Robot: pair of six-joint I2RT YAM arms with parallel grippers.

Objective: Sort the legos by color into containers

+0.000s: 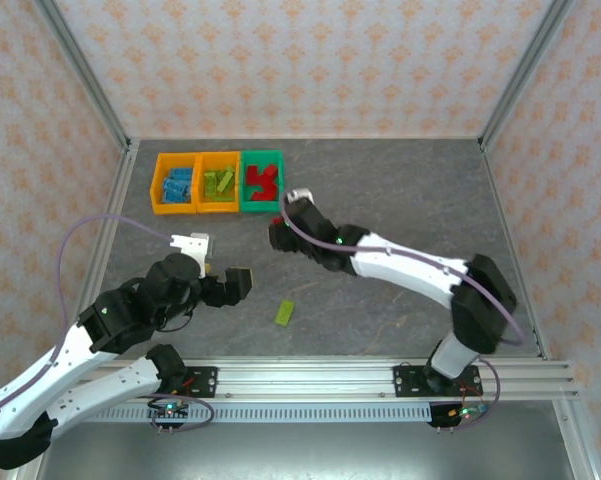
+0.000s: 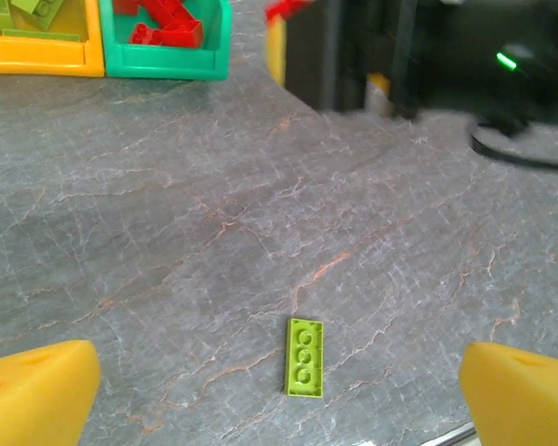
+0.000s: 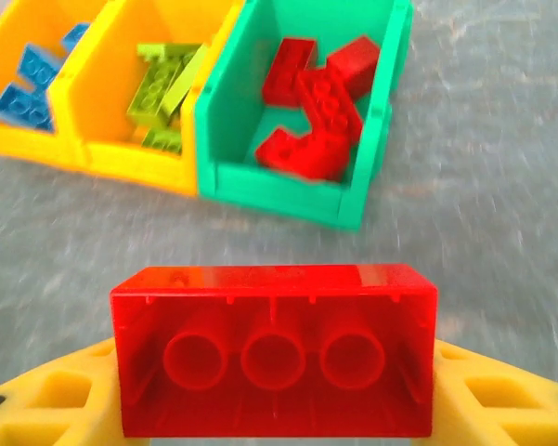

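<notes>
Red lego [image 3: 274,348] is held between the right fingers [image 3: 46,404], near the green container [image 3: 279,190]. One lime lego [image 2: 304,357] is seen on the table [image 2: 149,242] before the widely spread left fingers [image 2: 37,395].

- walls [image 1: 310,60] all round, pale pink wallpaper, small orange motif
- grey marbled table [image 1: 400,190], evenly lit
- aluminium posts [image 1: 84,70] in the corners, rail [image 1: 310,376] up front

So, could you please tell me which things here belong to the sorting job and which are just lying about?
Job: held red brick; loose lime plate; orange bin with blue bricks; orange bin with green bricks; green bin with red bricks.
Not job: purple cable; aluminium rail.
</notes>
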